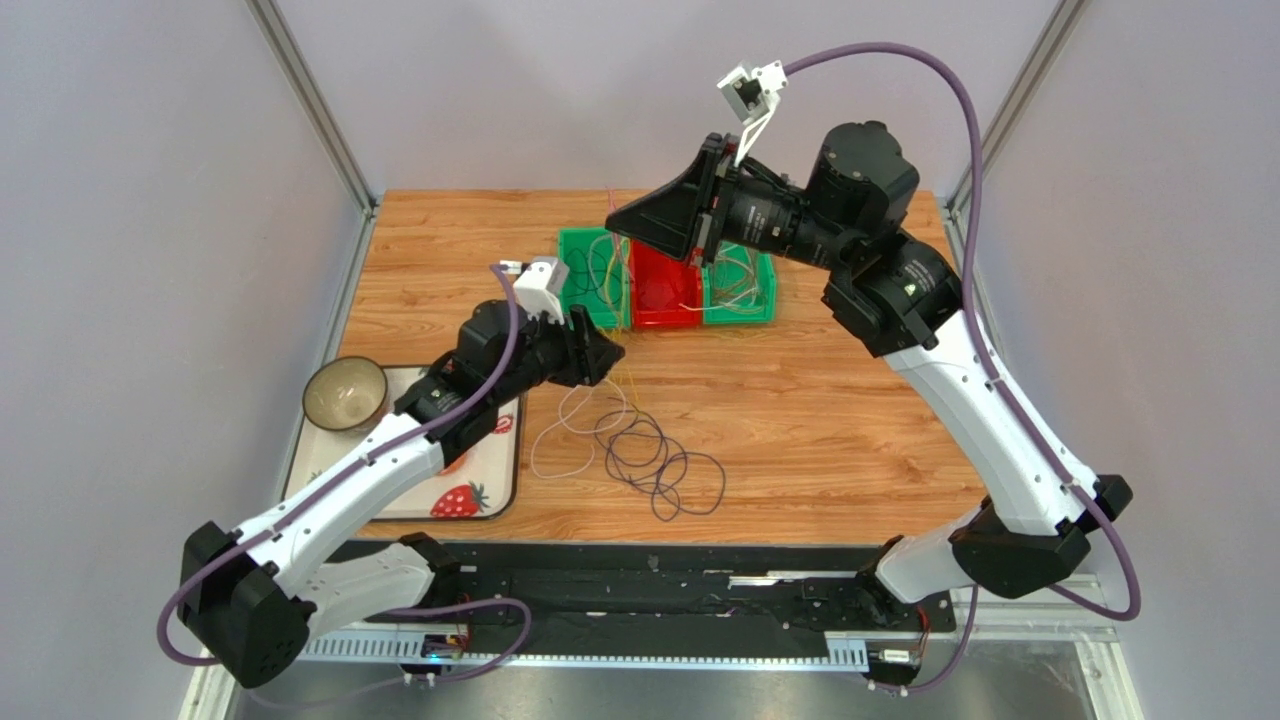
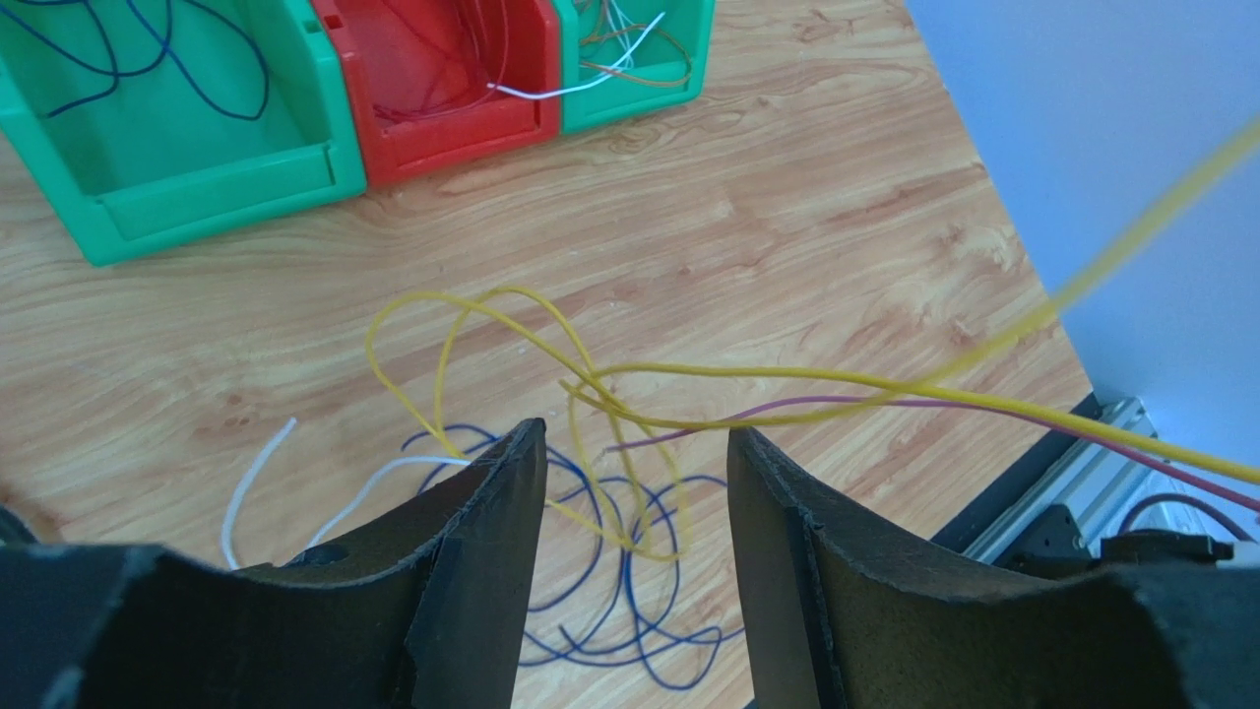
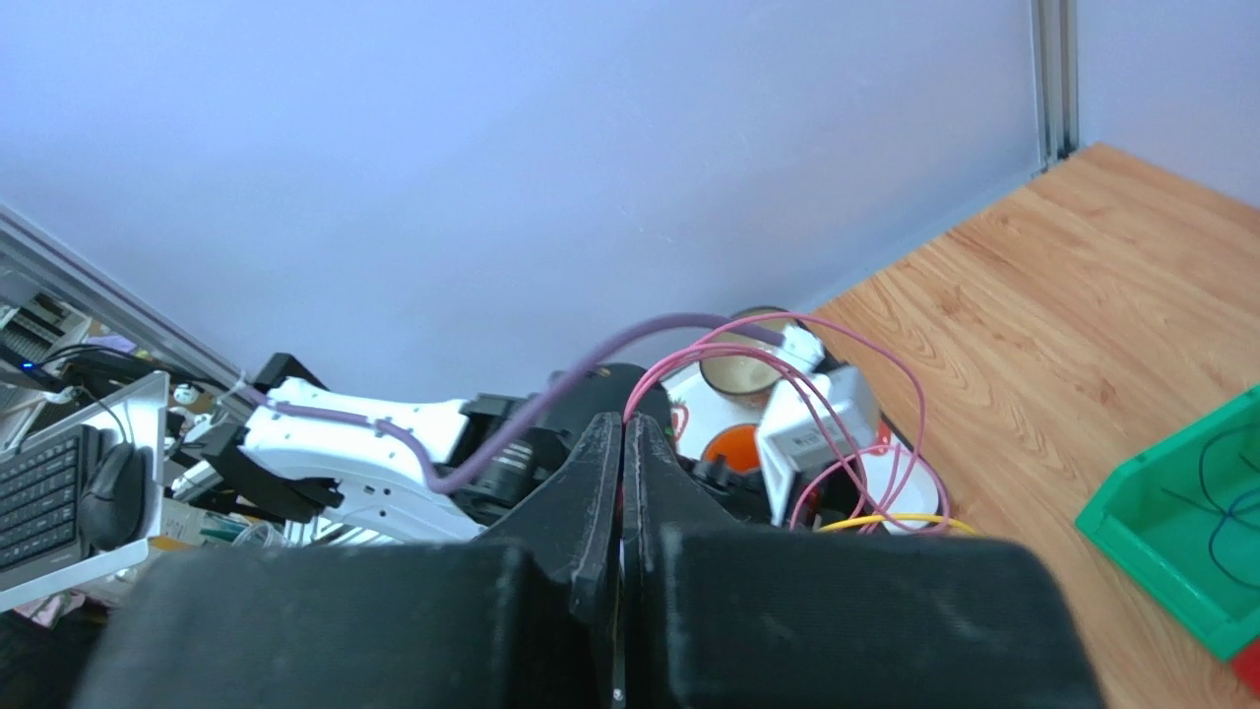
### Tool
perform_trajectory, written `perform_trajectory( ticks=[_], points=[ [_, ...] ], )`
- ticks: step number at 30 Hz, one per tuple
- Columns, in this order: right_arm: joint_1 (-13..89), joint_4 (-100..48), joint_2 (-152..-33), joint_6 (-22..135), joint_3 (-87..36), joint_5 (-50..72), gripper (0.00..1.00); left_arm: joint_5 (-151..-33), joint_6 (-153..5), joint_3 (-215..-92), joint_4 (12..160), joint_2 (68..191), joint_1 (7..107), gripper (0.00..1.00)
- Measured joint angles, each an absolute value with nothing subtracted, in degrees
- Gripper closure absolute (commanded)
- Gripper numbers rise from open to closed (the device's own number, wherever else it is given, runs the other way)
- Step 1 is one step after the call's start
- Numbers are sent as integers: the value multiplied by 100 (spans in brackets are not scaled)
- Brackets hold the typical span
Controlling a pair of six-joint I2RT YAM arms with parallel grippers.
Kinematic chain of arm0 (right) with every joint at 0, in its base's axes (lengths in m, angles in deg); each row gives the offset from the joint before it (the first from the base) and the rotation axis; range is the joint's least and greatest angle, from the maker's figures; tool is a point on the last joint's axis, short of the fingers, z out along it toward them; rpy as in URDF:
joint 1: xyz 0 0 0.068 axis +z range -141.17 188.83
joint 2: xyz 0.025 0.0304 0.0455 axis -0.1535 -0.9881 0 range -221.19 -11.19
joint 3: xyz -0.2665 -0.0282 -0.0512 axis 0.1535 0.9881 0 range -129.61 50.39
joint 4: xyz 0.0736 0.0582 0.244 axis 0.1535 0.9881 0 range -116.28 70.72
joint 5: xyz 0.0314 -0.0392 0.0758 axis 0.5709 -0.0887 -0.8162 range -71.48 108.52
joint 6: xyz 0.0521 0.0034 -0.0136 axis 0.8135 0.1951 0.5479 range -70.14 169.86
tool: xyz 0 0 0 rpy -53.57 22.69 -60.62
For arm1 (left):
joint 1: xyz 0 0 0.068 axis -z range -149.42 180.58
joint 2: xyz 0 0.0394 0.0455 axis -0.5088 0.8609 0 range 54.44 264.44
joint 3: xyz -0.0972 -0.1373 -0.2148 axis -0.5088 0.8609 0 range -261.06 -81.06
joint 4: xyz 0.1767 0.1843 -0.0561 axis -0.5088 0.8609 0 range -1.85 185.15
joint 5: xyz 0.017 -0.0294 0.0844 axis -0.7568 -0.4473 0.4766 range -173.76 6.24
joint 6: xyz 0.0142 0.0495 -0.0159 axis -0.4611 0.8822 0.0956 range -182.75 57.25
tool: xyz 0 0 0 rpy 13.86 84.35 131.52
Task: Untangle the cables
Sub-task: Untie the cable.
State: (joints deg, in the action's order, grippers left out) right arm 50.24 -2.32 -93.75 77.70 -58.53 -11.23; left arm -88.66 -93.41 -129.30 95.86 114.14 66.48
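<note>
Hovering left end effector (image 2: 633, 436), jaws apart, over cables (image 1: 649, 447) lying tangled on tabletop (image 1: 842, 405) just nearside of red bin (image 1: 661, 293); holding right end effector (image 3: 623, 429) pressed together above that bin.

Your left arm (image 1: 376, 450) is stretched forward and low, claw (image 2: 636, 443) parted. Your right arm (image 1: 977, 405) is folded up high, claw (image 3: 623, 432) pinched tight, pointing left.
</note>
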Motion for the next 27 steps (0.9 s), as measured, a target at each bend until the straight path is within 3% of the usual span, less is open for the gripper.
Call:
perform_trajectory(
  ticks=[3, 5, 9, 10, 27],
  points=[
    [5020, -418, -9336, 7857, -5949, -1165, 100, -8884, -9402, -12815, 9234, 11661, 6648, 63],
    [5020, -529, -9279, 7901, -5949, -1180, 100, -8893, -9454, -12734, 9053, 11856, 6648, 69],
    [5013, -717, -9128, 7940, -5971, -1143, 100, -8952, -9511, -12546, 8699, 12343, 6648, 97],
    [5011, -739, -9093, 7943, -6010, -1128, 100, -8971, -9522, -12500, 8622, 12478, 6648, 99],
    [4998, -879, -8324, 7475, -6262, 125, 100, -8888, -9609, -12316, 8082, 14081, 6648, 100]
  ],
)
